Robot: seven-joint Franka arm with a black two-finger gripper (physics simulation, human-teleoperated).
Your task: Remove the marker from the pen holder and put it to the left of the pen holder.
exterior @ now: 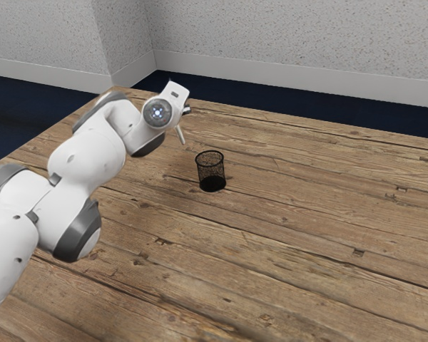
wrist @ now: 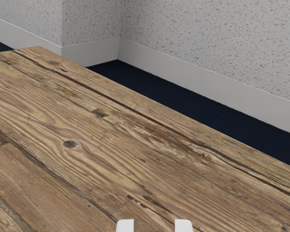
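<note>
Tool open, tips apart, gripping nothing, high beside pen cup. Marker likely inside, can't make it out. Best centre over rim, point tips down, pinch marker lightly, lift straight so cup doesn't topple.

I have the robot arm cut off by the exterior view's left edge, the wooden plank table by its lower and right edges, my gripper by the wrist view's lower edge, and the mesh pen holder's bottom lost in black.
</note>
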